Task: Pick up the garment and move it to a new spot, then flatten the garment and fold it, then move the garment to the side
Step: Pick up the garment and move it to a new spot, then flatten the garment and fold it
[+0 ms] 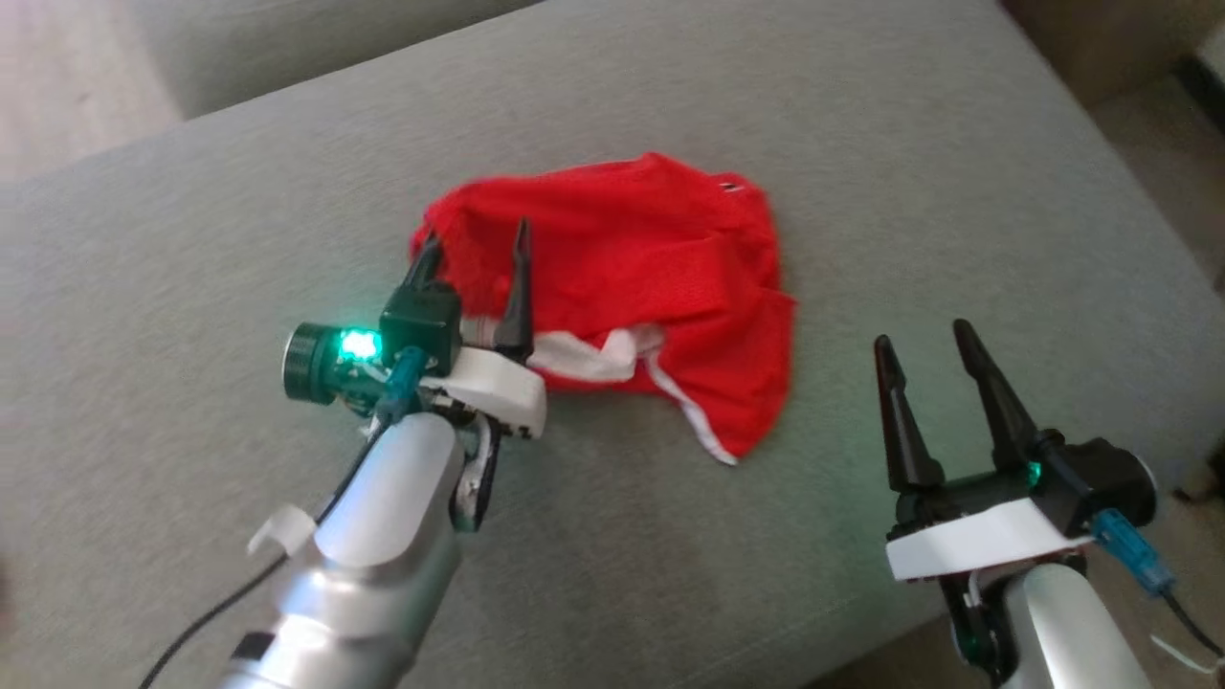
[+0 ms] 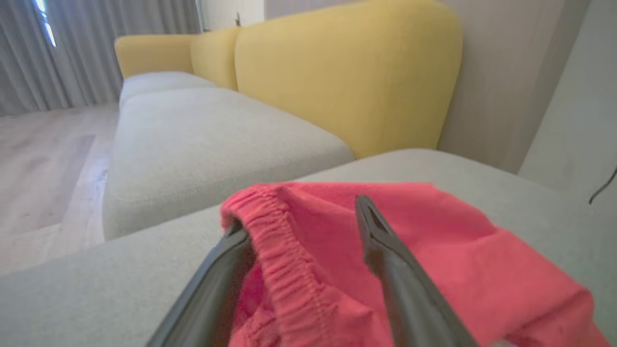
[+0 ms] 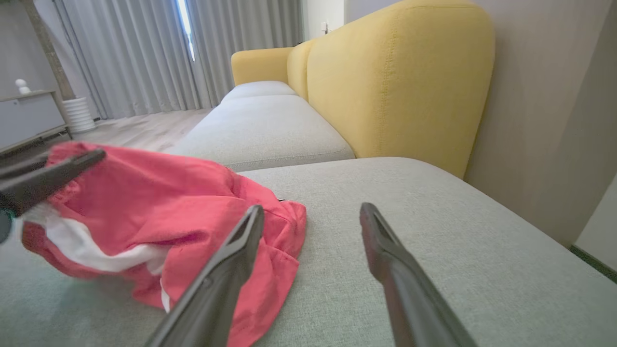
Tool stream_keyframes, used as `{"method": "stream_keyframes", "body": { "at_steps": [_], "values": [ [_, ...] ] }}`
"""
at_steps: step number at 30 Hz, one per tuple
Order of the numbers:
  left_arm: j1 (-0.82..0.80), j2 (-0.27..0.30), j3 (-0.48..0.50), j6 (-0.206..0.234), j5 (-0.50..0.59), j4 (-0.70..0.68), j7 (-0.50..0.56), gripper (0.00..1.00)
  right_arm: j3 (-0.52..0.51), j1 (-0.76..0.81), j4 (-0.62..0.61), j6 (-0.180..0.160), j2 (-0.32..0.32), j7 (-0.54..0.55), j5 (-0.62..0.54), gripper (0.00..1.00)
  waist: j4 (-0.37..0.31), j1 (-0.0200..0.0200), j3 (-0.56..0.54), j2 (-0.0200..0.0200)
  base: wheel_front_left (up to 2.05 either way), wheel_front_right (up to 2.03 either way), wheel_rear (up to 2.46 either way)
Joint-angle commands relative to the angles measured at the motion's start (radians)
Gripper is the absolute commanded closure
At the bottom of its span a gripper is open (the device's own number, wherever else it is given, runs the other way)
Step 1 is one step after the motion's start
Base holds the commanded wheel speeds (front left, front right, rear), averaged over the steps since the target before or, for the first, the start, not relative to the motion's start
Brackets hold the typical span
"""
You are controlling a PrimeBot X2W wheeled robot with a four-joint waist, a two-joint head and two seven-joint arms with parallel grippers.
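1. At the left edge of the red shorts [image 1: 651, 258], the left tool [image 1: 476, 234] is standing with its fingers spread wide and clamping nothing. The elastic waistband [image 2: 272, 226] is rising between the fingers and leaning against one of them.
2. That contact is looking like the main hazard. If the tool is pulling away while the gathers are catching on a finger, it is likely dragging the shorts along and bunching them more.
3. The shorts are lying crumpled on the grey seat cushion [image 1: 861, 144], with layers overlapping and white trim [image 1: 584, 356] showing along their near edge. A pinch here is probably catching several layers at once, which would be working against any flattening.
4. Right of the shorts and apart from them, the right tool [image 1: 921, 335] is hovering fully open and empty. Reaching in from there, it is risking shoving the loose fabric into a ridge instead of getting under it.
5. The left wrist view is revealing the waistband's touch on the finger, which the head view is hiding behind the tool's body. The head view is giving the shorts' whole outline and both tools' spacing around them. The right wrist view is showing the shorts' right hem [image 3: 284, 226] lying low on the cushion and the yellow backrest [image 3: 400, 82] standing beyond the shorts.
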Motion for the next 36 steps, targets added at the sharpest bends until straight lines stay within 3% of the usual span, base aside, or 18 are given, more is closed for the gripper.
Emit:
{"method": "stream_keyframes", "body": {
  "at_steps": [1, 6, 13, 17, 25, 36],
  "values": [
    [-0.014, 0.018, 0.037, 0.024, 0.018, -0.075, -0.012, 0.0, 0.013, -0.023, -0.024, 0.004, -0.002, -0.004, -0.011, 0.0, 0.065, -0.0002, -0.009, 0.0, 0.0, 0.0, 0.0],
    [0.159, 0.018, 0.083, 0.079, 0.068, -0.26, -0.012, 0.0, -0.015, 0.009, -0.001, 0.004, -0.002, -0.004, -0.045, 0.0, 0.175, -0.0002, -0.084, 0.0, 0.0, 0.0, 0.0],
    [0.393, 0.018, 0.087, 0.036, 0.018, -0.248, -0.012, 0.0, -0.041, 0.101, 0.024, 0.004, -0.002, -0.004, -0.091, 0.0, 0.321, -0.0002, -0.213, 0.0, 0.0, 0.0, 0.0],
    [0.48, 0.018, 0.126, 0.038, 0.043, -0.312, -0.012, 0.0, -0.054, 0.143, 0.022, 0.004, -0.002, -0.004, -0.098, 0.0, 0.373, -0.0002, -0.253, 0.0, 0.0, 0.0, 0.0],
    [0.772, 0.02, 0.268, 0.086, 0.208, -0.677, -0.013, 0.0, -0.073, 0.228, 0.012, 0.004, -0.002, -0.004, -0.089, 0.0, 0.407, -0.0002, -0.303, 0.0, 0.0, 0.0, 0.0],
    [0.866, 0.019, 0.321, 0.086, 0.248, -0.711, -0.013, 0.0, -0.052, 0.255, 0.019, 0.004, -0.002, -0.004, -0.088, 0.0, 0.411, -0.0002, -0.311, 0.0, 0.0, 0.0, 0.0]
  ]
}}
